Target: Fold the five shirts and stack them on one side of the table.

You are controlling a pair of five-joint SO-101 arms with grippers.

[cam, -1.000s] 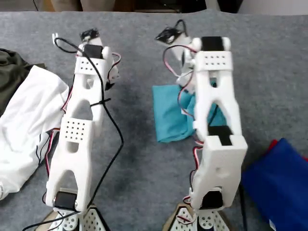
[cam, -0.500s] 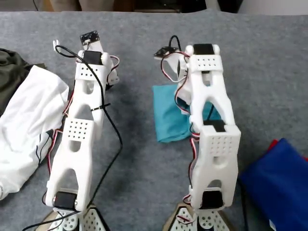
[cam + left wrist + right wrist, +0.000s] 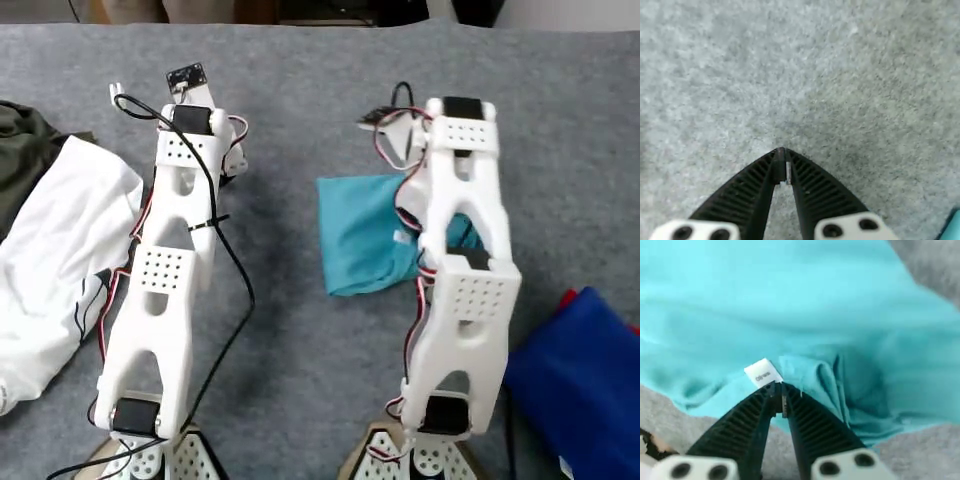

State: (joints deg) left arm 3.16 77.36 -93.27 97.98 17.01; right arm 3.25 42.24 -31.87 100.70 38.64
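Note:
A teal shirt (image 3: 358, 235), folded small, lies mid-table under the right arm (image 3: 460, 230). In the right wrist view my right gripper (image 3: 779, 389) is shut, its tips pinching a puckered fold of the teal shirt (image 3: 840, 315) beside a white label (image 3: 762, 373). My left gripper (image 3: 781, 156) is shut with nothing in it and hangs over bare grey carpet; its arm (image 3: 185, 180) stands left of the teal shirt. A crumpled white shirt (image 3: 55, 260) lies at the left edge, with a dark olive shirt (image 3: 20, 150) behind it. A blue shirt (image 3: 580, 385) lies at the front right.
A strip of red cloth (image 3: 566, 298) peeks out from under the blue shirt. The grey carpet (image 3: 300, 80) covers the table, with open room across the back and between the two arms. Loose cables (image 3: 240, 290) hang off both arms.
The right arm has swung to the right over the teal shirt, and the white label now shows beside it. The left arm shifted slightly early on, then stayed still.

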